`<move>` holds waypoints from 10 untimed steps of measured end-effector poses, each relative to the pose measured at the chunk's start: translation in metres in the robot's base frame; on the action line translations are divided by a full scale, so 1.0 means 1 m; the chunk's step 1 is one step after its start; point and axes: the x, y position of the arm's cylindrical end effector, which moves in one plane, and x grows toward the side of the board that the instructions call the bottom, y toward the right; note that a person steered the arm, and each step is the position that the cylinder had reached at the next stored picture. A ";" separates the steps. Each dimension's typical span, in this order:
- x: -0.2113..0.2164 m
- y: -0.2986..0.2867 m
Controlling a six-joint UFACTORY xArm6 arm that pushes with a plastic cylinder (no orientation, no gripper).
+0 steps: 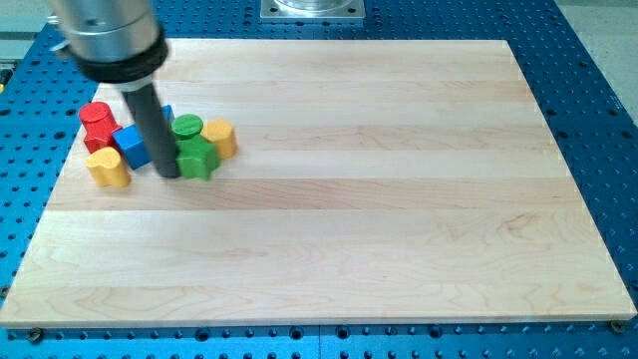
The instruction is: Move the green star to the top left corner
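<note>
Blocks are clustering at the board's (pixel 329 199) upper left. You are seeing my tip (pixel 167 175) sitting just left of the green star (pixel 197 158), touching or nearly so. No pincer is fitted, only the rod. Green cylinder (pixel 187 127), yellow block (pixel 220 138), blue cube (pixel 131 146), red blocks (pixel 98 124) and yellow heart (pixel 108 168) are crowding around.

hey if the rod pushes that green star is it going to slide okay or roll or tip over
The green star probably slides rather than rolls: it sits low and flat on the smooth board. It may well twist, since my tip is at its left edge and its points give an uneven face. The green cylinder and a yellow block crowd it, so they would likely move too.
</note>
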 end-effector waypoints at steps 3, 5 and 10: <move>-0.001 0.133; -0.056 0.165; -0.067 0.224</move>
